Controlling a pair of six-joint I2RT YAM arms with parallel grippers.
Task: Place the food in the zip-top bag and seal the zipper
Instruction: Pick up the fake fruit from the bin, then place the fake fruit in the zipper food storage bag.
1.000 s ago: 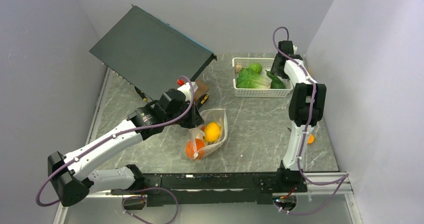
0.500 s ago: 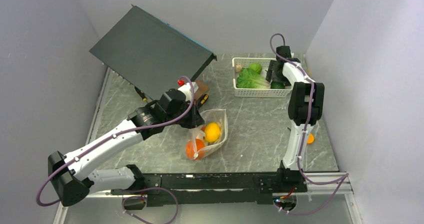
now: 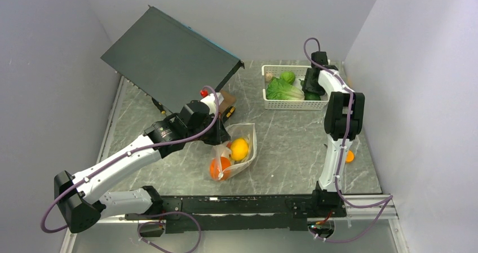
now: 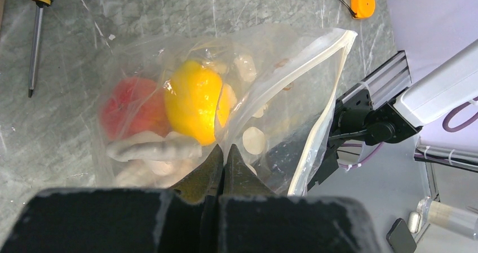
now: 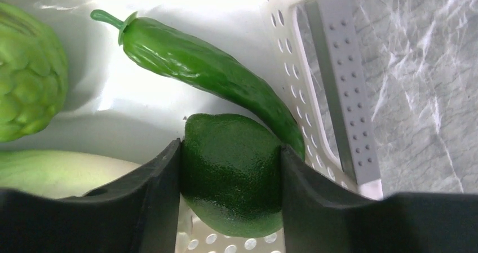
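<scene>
The clear dotted zip-top bag (image 3: 243,150) lies mid-table with its mouth held up. Inside it are a yellow fruit (image 4: 191,101), a red-orange fruit (image 4: 132,106) and pale pieces. Its white zipper (image 4: 324,95) runs along the open edge. My left gripper (image 4: 224,151) is shut on the bag's near film, just under the yellow fruit. My right gripper (image 5: 230,146) is down inside the white basket (image 5: 338,84), its fingers pressed on both sides of a dark green round fruit (image 5: 231,196). A long green vegetable (image 5: 208,67) lies just behind that fruit.
The basket (image 3: 293,103) also holds a lettuce (image 3: 282,89) and a bumpy green piece (image 5: 28,67). A dark tilted panel (image 3: 169,56) fills the back left. A screwdriver (image 4: 35,39) lies beside the bag. An orange tape measure (image 3: 350,156) sits near the right wall.
My right gripper dropped into the basket, spread wide, then closed around the dark green fruit. The left arm and the bag have not moved.
</scene>
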